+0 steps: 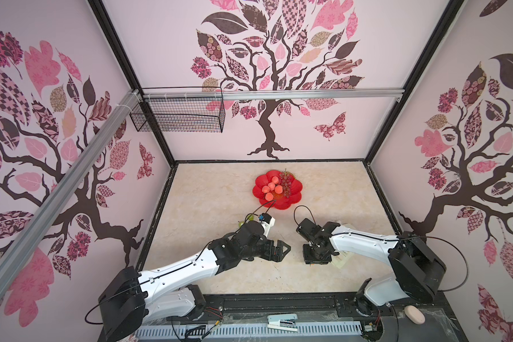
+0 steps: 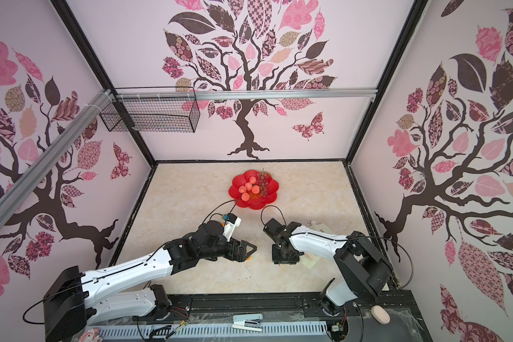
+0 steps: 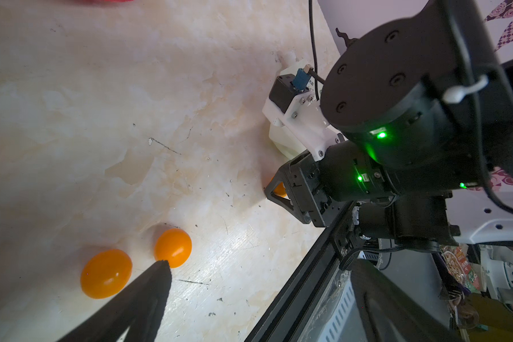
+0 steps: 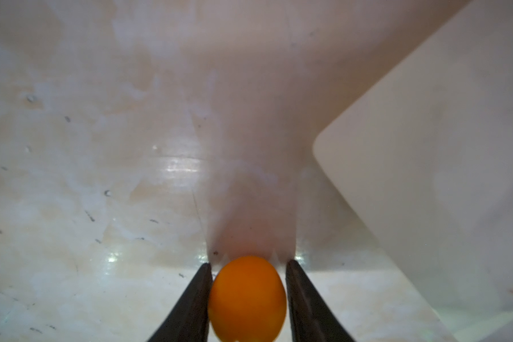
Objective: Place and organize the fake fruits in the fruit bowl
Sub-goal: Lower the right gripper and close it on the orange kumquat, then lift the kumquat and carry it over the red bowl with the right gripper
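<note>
Marbled beige tabletop (image 4: 101,177) | right gripper (image 4: 248,263) pinching small round orange plastic fruit (image 4: 247,299), tips only | risk: slick shell squirts out on lift

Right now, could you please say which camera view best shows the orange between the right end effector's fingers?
The right wrist view: the orange sits unobstructed inside the right end effector. In both top views the right arm covers it. The left wrist view shows only a sliver behind that end effector.
</note>
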Tool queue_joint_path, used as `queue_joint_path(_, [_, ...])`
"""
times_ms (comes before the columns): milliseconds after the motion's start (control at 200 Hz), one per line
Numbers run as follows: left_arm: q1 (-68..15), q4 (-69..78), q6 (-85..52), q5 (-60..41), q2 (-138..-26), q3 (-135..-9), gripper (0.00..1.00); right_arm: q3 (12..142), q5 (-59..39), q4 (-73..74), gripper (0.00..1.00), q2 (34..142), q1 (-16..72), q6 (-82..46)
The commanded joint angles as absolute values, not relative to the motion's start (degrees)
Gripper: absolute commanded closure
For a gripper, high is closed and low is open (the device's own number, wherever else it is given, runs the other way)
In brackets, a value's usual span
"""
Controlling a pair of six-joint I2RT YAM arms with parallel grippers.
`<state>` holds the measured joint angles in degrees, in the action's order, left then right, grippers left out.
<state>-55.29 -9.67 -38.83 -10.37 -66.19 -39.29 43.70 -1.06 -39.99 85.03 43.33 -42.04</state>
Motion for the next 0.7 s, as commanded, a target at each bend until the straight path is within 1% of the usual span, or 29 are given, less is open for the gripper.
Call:
queue_joint_path(0, [-55.54, -8.81, -38.59, -10.28, -66.34, -37.88, 0.01, 43.24, 0.44, -40.80, 0.57, 86.08, 43.51, -42.19])
queue_joint_path(355, [-55.54, -8.85, -38.67, -10.28, -66.44, -38.23, 0.02, 43.16, 1.44, -41.00, 0.62, 84.34, 43.49, -42.84])
queue_joint_path(695, [-54.58, -10.70, -38.79, -6.68, -64.25, -40.08, 0.02, 46.31, 5.85, -42.62, 0.65, 77.53, 43.43, -44.03])
